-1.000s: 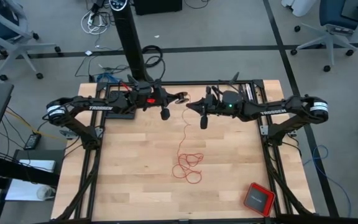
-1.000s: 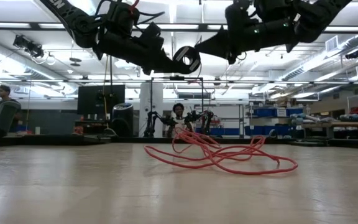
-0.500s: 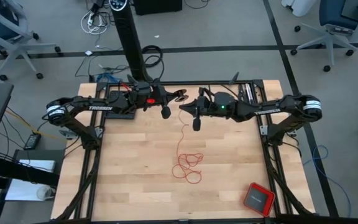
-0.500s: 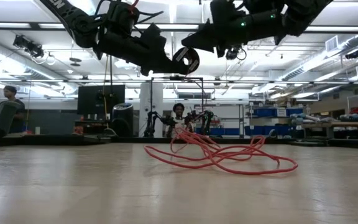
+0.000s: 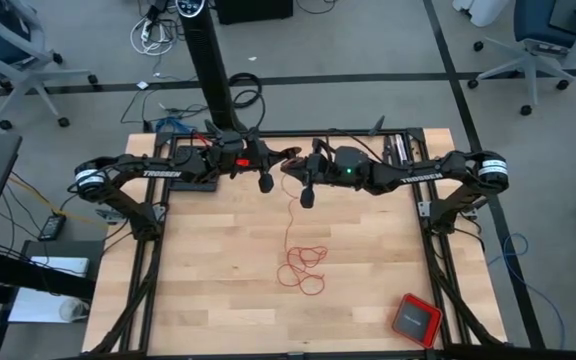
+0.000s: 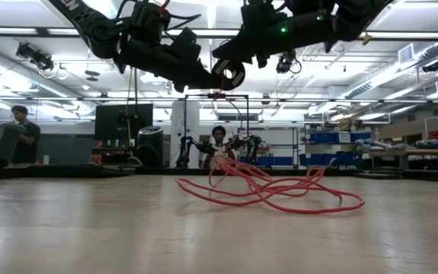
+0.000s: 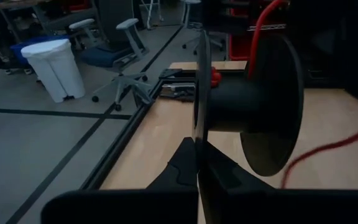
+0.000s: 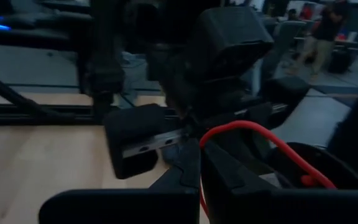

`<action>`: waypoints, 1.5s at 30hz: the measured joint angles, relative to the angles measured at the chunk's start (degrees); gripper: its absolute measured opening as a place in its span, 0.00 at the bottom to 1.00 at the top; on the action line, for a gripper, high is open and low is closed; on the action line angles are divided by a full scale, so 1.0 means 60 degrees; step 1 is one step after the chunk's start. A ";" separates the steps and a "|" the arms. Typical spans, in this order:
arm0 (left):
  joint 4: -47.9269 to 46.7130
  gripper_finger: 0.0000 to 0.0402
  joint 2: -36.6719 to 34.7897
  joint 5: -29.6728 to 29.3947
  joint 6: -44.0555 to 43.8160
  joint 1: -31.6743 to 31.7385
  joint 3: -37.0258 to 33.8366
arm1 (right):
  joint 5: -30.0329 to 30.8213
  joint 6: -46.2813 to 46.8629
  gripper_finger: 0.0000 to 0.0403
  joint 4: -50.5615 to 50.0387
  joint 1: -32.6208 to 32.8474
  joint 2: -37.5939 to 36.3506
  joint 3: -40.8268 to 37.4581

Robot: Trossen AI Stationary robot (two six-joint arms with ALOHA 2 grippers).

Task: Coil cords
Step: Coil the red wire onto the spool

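A: Fingers closed on both arms, you'll note. Left gripper (image 5: 290, 154) pinches a black spool (image 7: 253, 112) high over the table's far edge; right gripper (image 5: 286, 168) nips the red cord (image 5: 298, 255) just beside it.

B: Where's the cord lying?

A: One strand drops from the grippers to the table (image 5: 208, 260). Loose loops sit mid-table, slightly near side. Red box (image 5: 415, 320) rests at the near right corner, well apart.
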 joint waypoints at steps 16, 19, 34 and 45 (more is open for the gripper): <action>-0.0119 0.00 0.0000 -0.0016 -0.0580 0.0001 0.0000 | 0.0755 -0.1010 0.00 -0.2772 0.0378 0.0000 0.1827; -0.0363 0.00 -0.0004 -0.0033 -0.0797 0.0039 0.0136 | 0.0824 -0.1044 0.00 -0.3608 0.0384 0.0079 0.2149; -0.1976 0.00 -0.0007 -0.0115 -0.1520 -0.0051 0.1009 | 0.1748 -0.1113 0.00 -0.4282 0.0568 0.0476 0.2323; -0.2223 0.00 -0.0007 -0.0116 -0.2245 -0.0049 0.1016 | 0.2852 -0.1669 0.01 -0.3854 0.0597 0.1113 0.2336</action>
